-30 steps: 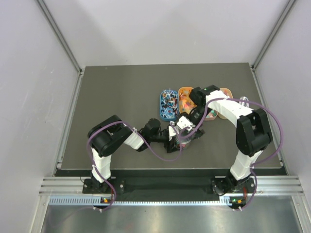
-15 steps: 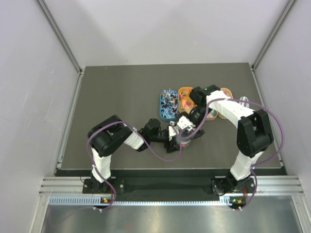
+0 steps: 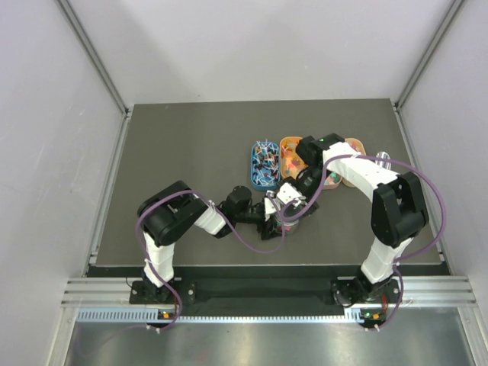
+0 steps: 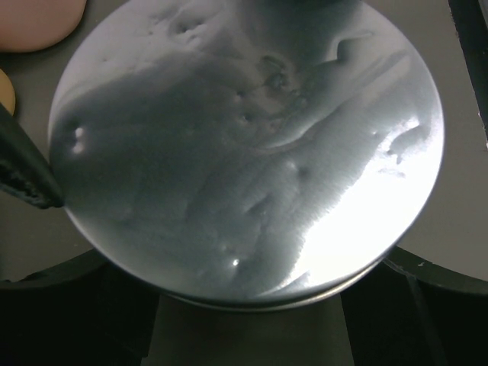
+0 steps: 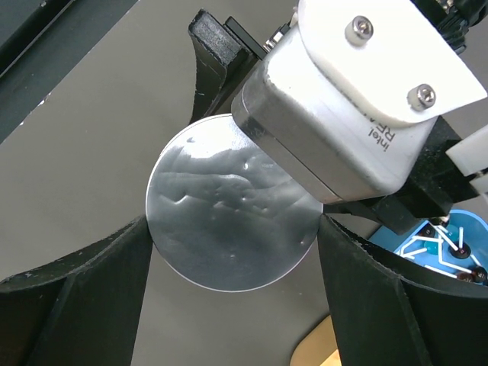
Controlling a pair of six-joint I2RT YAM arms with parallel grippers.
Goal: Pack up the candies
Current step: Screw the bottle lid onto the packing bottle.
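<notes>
The candies [image 3: 264, 162] lie as small mixed-colour sweets in the oval trays at the back; white sticks with small coloured balls on their ends fill the blue tray. A clear round jar [image 3: 285, 219] stands in front of the trays, capped by a silver lid [image 4: 244, 145]. My left gripper [image 3: 273, 221] reaches in from the left and is shut on the jar's body; its dark fingers [image 4: 53, 313] flank the jar under the lid. My right gripper [image 5: 232, 236] comes down from above, its fingers [image 5: 114, 274] touching the lid [image 5: 221, 229] on both sides. What is inside the jar is hidden.
A blue tray [image 3: 255, 180], an orange tray [image 3: 283, 142] and a pink tray [image 3: 348, 181] stand side by side behind the jar. A small clear round object [image 3: 383, 160] sits at the right. The left arm's white camera housing [image 5: 366, 99] hangs just above the lid.
The right gripper's jaws have narrowed onto the lid's rim. Both arms and the jar have stayed where they were.
</notes>
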